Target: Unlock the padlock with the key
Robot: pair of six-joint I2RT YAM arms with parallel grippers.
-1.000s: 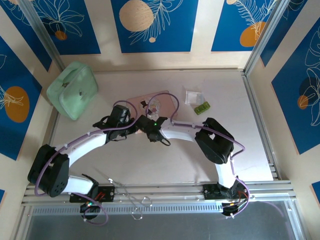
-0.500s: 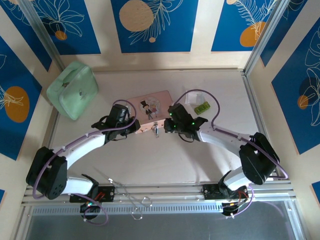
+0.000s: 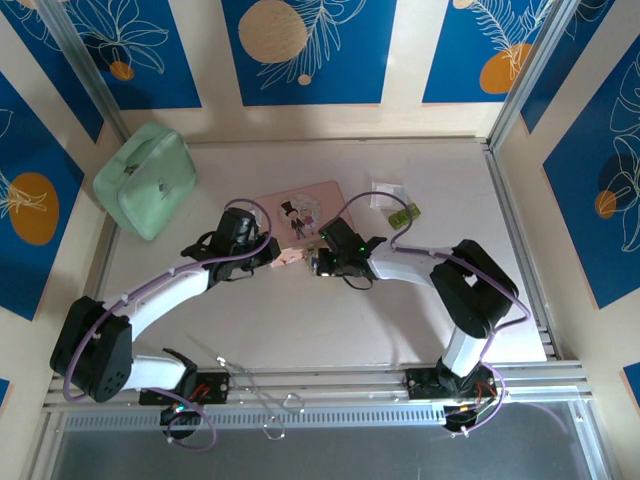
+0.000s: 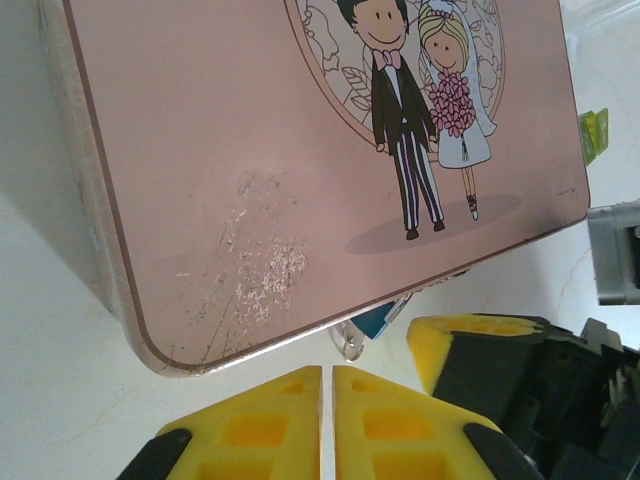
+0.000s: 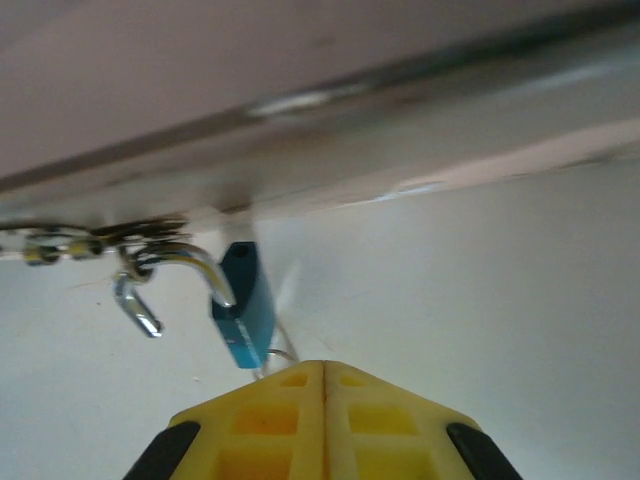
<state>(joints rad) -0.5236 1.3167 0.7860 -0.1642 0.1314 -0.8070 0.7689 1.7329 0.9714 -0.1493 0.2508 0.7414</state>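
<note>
Right fingers (image 5: 300,392) sit shut just below the padlock (image 5: 243,305), key grip unclear; left fingers (image 4: 298,400) shut, empty; the shackle is already open.

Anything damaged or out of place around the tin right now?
Yes: the pink tin box has a scuffed patch on its lid near one corner, where fine scratches have worn the paint pale. The padlock hangs at its edge. Nothing else stands out.

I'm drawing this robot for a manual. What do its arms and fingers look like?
The left arm and right arm have white links between bulky black joints, with a lilac cable looping along each. The fingers are bright yellow blocks with square recesses and black trim.
</note>
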